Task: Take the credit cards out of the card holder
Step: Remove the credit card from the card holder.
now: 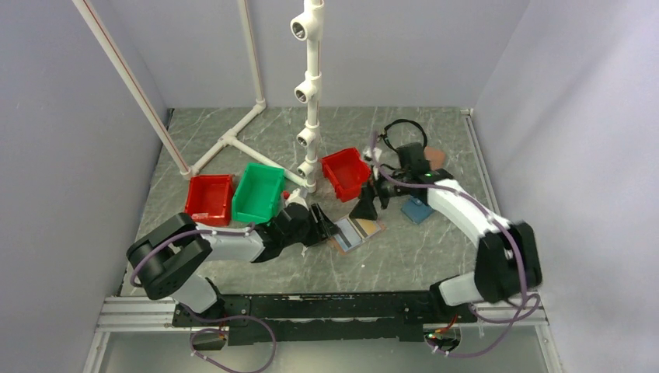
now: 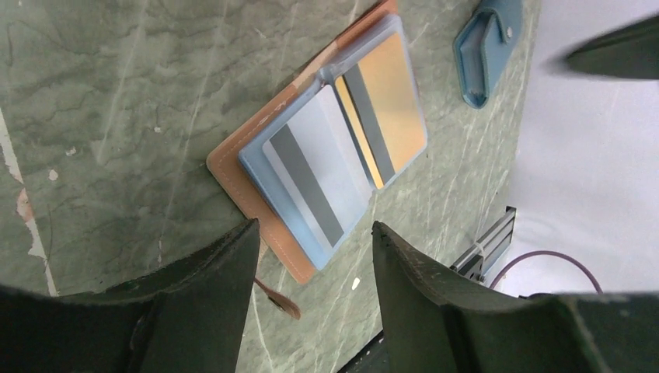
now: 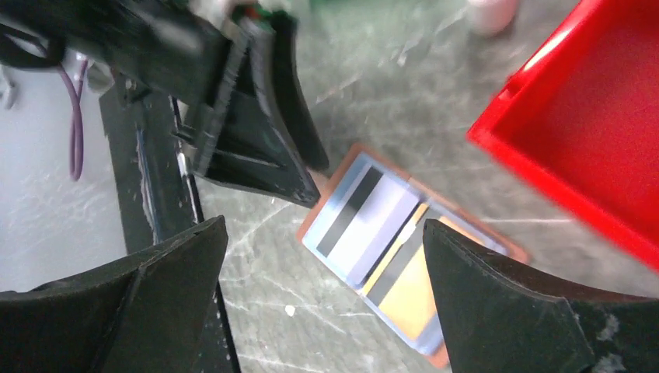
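Right now the left end effector (image 2: 315, 229) hangs low over the desk (image 2: 101, 93). Its two dark fingers (image 2: 221, 284) stand apart and grip nothing, and the open card holder (image 2: 227, 167) shows between and beyond them. Whether a fingertip touches the leather I cannot tell.

The card holder lies flat and open on the desk between the two arms, with its light blue lining facing up. Two credit cards sit in its clear sleeves. The grey-white card (image 2: 319, 167) is in the half nearer the left end effector and the gold card (image 2: 392, 109) is in the half beyond it. Each has its dark stripe showing. The snap tab (image 2: 278, 301) pokes out from the near edge, close beside one left finger.

Opposite, the right end effector (image 3: 324, 227) hovers above the holder with its fingers spread wide. It is empty and faces the left one across the open wallet.

Further out, a blue wallet (image 1: 417, 209) lies on the desk near the holder, on its right and close under the right arm. A red bin (image 1: 346, 172) sits just behind the holder. A green bin (image 1: 259, 192) and a second red bin (image 1: 210, 198) stand side by side behind the left arm. A white pipe post (image 1: 311, 93) rises between the green bin and the nearer red one.
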Available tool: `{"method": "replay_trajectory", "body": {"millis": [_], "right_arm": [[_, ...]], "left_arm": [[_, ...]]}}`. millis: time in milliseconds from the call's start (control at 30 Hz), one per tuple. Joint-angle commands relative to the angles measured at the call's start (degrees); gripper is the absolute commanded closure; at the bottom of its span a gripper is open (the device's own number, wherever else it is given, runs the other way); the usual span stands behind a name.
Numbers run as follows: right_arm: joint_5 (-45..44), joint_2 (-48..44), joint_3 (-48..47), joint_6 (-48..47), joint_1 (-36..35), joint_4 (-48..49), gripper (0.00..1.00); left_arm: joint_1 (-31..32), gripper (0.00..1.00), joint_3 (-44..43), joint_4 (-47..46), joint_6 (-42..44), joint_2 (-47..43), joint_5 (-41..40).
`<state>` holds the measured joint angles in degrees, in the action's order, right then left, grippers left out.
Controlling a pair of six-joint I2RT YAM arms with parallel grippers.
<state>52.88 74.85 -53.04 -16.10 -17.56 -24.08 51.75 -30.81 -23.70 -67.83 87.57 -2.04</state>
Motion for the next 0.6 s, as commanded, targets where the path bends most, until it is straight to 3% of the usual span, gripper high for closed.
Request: {"method": "replay_trajectory", "body": {"millis": [0,67,267,567], "right_arm": [[1.8,5.5,2.7,4.0,-3.5,0.4,0.01],[-0.4,5.2,5.4,8.2,-3.6,3.7,0.02],[-5.3,11.4,6.6,15.6,-3.3,5.7,0.25],[-6.3,17.6,5.4,19.8,-2.3,6.1,0.40]], "left_arm": [[0.3,0.40,1.9,-4.8,2.7,-3.7,-1.5],[0.2,0.40,2.8,-7.1,3.1,-4.7,-1.1],[0.3,0.45,3.4,-13.3,0.1,-2.4,1.1],[0.3,0.49,2.2,-17.5,-4.6,6.2,2.3]]}}
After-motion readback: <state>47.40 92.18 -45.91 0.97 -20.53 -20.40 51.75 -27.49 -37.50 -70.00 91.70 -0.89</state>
